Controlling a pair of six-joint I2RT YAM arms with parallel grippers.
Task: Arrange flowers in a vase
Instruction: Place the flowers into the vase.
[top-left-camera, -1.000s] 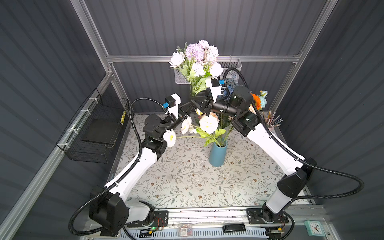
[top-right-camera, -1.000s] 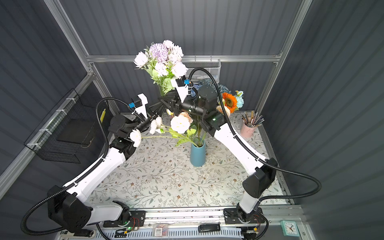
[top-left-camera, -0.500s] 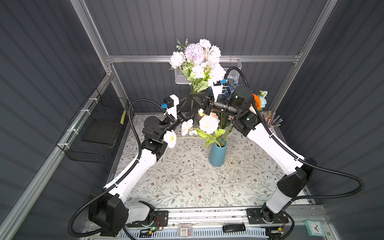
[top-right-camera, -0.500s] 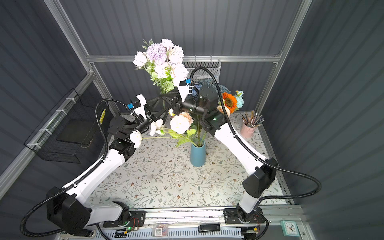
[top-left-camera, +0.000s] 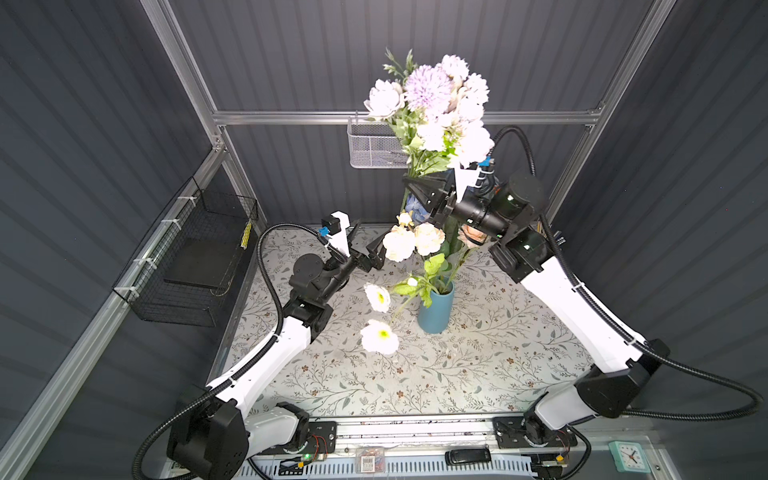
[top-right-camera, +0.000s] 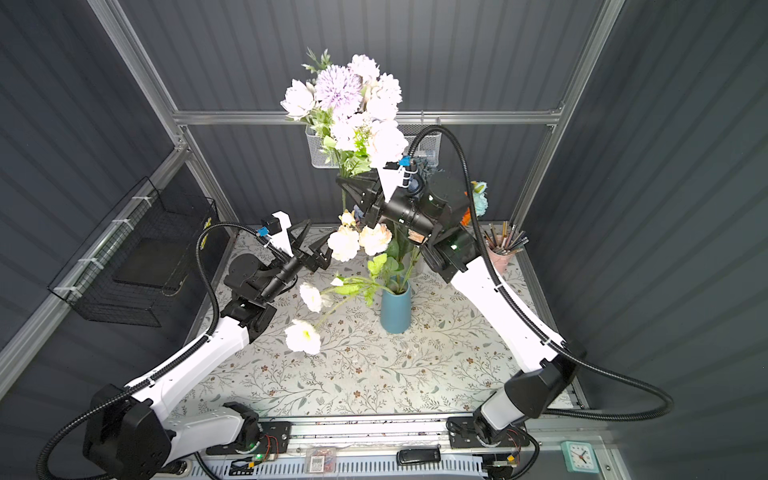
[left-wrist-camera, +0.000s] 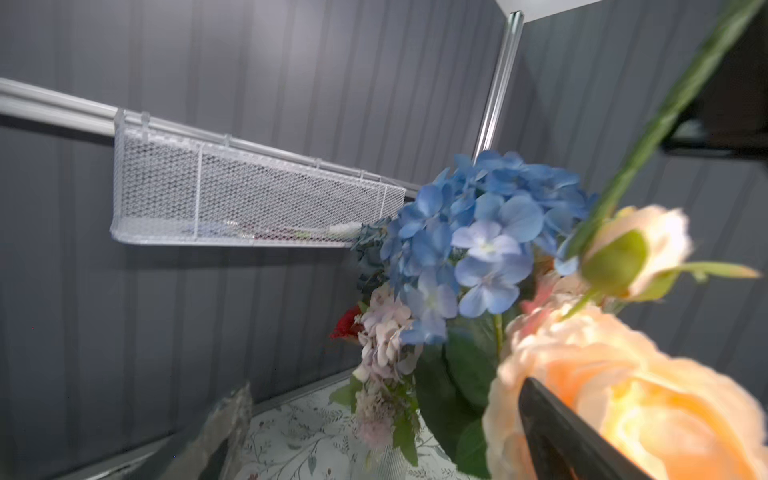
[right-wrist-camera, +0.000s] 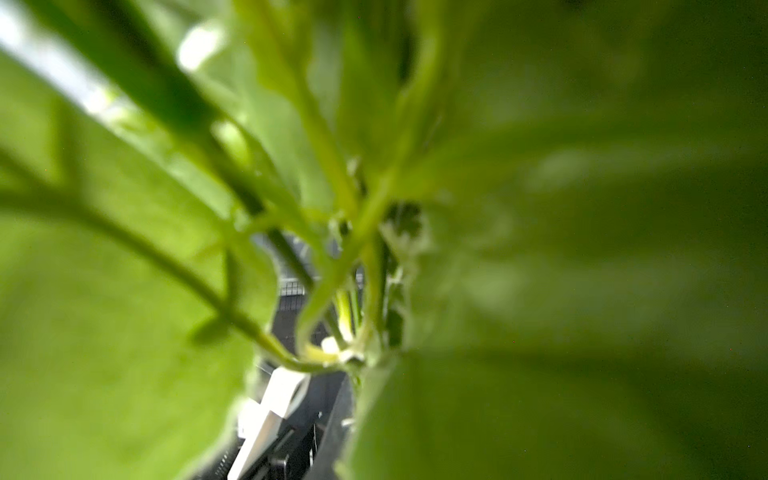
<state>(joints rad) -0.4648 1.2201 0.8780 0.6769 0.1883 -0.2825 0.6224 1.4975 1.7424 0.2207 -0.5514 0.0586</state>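
Note:
A blue vase (top-left-camera: 435, 309) (top-right-camera: 395, 309) stands mid-table with cream-peach roses (top-left-camera: 411, 241) in it and two white flowers (top-left-camera: 379, 337) drooping low to its left on long stems. My right gripper (top-left-camera: 419, 189) (top-right-camera: 353, 191) is high above the vase, shut on the stems of a white and lilac bunch (top-left-camera: 432, 108) held upright. Green leaves and stems (right-wrist-camera: 345, 291) fill the right wrist view. My left gripper (top-left-camera: 365, 249) (top-right-camera: 316, 245) stands open just left of the roses, holding nothing. In the left wrist view a dark fingertip (left-wrist-camera: 561, 436) lies against a peach rose (left-wrist-camera: 623, 395).
A second bunch with blue hydrangea (left-wrist-camera: 478, 237) and an orange sunflower (top-right-camera: 467, 216) stands at the back. A white mesh basket (top-left-camera: 374, 145) hangs on the back rail. A black wire basket (top-left-camera: 195, 257) is on the left wall. A pencil cup (top-right-camera: 500, 253) sits back right.
My left gripper opened and let go of the white and lilac bunch; the white flowers dropped down and now droop beside the vase. My right gripper closed on the bunch and raised it.

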